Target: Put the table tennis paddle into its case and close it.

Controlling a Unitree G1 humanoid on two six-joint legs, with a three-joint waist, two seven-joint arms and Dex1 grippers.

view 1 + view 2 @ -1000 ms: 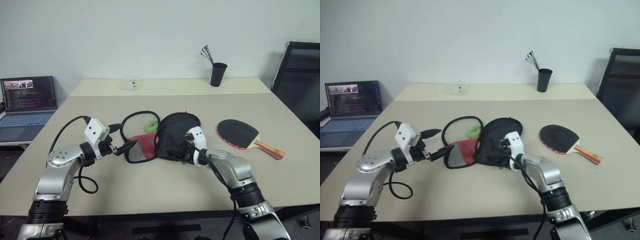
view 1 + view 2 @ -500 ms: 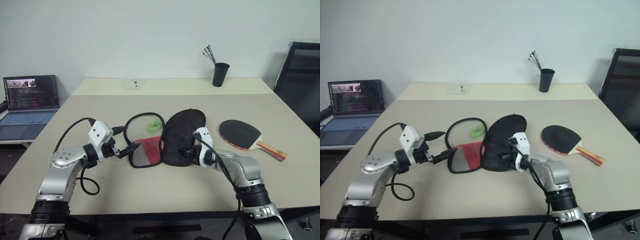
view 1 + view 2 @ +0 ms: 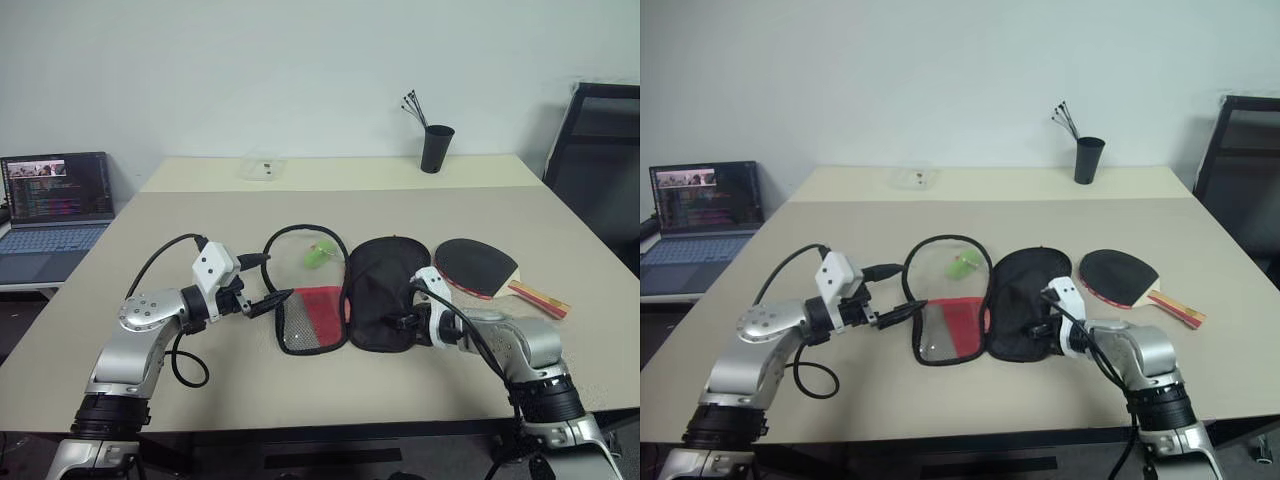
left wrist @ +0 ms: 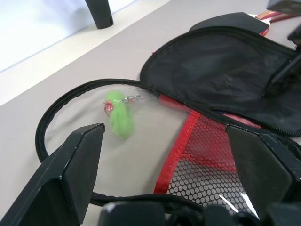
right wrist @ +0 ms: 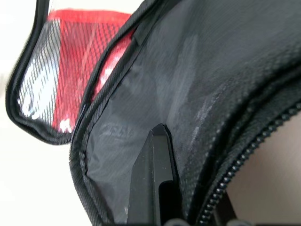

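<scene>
Looks like an office or small meeting room: plain white wall, big beige table (image 3: 330, 420), an open laptop (image 3: 52, 205) showing code, a black pen cup (image 3: 436, 148), and a black chair (image 3: 600, 160).

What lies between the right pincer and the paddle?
Only a short strip of bare table beyond the case edge the right pincer grips; the paddle lies beside it, head views.

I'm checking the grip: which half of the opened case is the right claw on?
The right claw is shut on the all-black fabric half, nearest the paddle, not the red mesh half.
</scene>
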